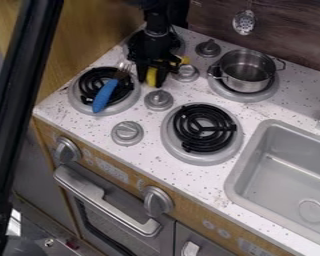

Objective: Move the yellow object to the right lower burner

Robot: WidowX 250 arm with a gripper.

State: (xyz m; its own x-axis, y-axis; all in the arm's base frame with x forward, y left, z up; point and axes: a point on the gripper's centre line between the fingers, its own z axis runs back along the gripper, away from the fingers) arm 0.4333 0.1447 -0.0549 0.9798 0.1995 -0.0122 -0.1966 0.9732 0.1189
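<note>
Yellow object [151, 76], one, is gripped between the two fingers of the gripper [152, 85], just before the rear left burner [179, 49] at 12 o'clock. Of four countertop knobs, one [158, 100] stands close at 6; one blue-handled fork [105, 95] lies at 8, one metal pot [247, 75] at 3. The right lower burner [237, 142], one of four, sits at 5

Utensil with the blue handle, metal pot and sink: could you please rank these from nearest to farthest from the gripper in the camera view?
From the gripper:
1. Blue-handled utensil, on the burner at the picture's left.
2. Metal pot, on the upper right burner.
3. Sink, at the lower right.
</note>
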